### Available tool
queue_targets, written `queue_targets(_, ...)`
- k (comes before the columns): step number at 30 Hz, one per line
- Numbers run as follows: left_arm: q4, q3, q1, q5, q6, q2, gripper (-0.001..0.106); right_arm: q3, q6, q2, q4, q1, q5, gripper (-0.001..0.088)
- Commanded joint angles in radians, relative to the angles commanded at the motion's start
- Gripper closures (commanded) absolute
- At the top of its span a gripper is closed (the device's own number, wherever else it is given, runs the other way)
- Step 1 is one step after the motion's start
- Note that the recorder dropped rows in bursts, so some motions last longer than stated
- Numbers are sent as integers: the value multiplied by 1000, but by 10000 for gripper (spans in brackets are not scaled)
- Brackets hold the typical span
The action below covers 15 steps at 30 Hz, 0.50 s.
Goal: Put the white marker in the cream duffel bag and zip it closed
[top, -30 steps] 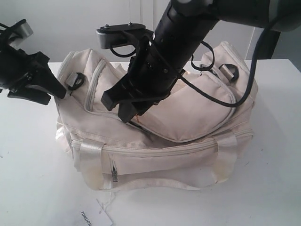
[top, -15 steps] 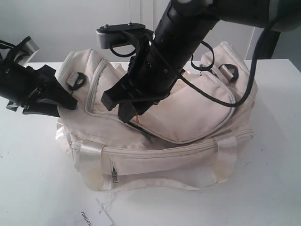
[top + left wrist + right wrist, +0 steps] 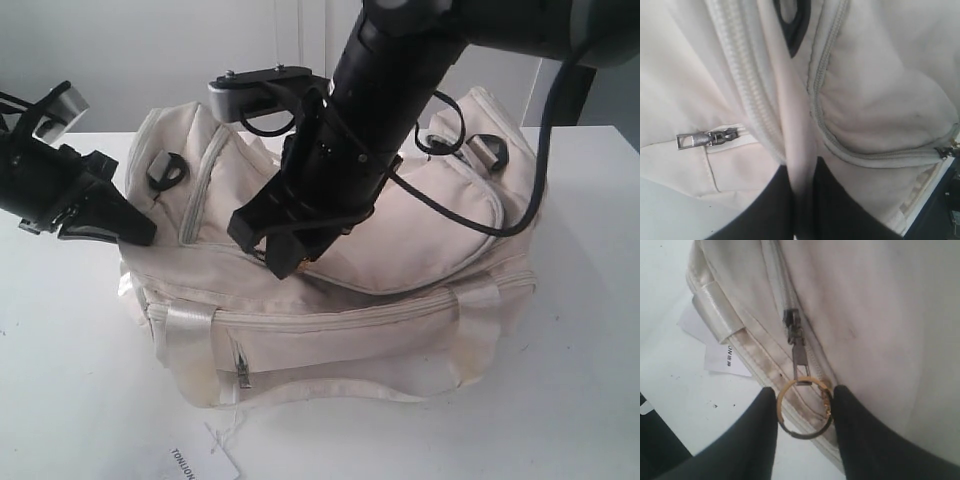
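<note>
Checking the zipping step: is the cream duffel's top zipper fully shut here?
No. On the cream duffel bag, teeth behind the slider look joined, but the track ahead is still open.

cream duffel bag (image 3: 400,330) filling table (image 3: 585,390) centre, right arm (image 3: 390,80) over its top, open room right, paper tag (image 3: 205,462) front

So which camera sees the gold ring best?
Right wrist view: the gold ring shows close between the right gripper's fingers. In the exterior view that gripper hides it; left wrist view shows no clear ring.
</note>
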Motion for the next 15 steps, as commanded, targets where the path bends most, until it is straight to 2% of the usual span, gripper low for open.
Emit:
queue_targets(3, 27, 0, 0, -37, -5, 0, 1053, 8, 0, 0, 0, 0, 0, 842)
queue_targets(7, 29, 0, 0, -71, -30, 0, 1053, 81, 0, 0, -10, 0, 0, 842)
queue_targets(15, 58, 0, 0, -83, -30, 0, 1053, 92, 146, -60, -292, 0, 0, 842)
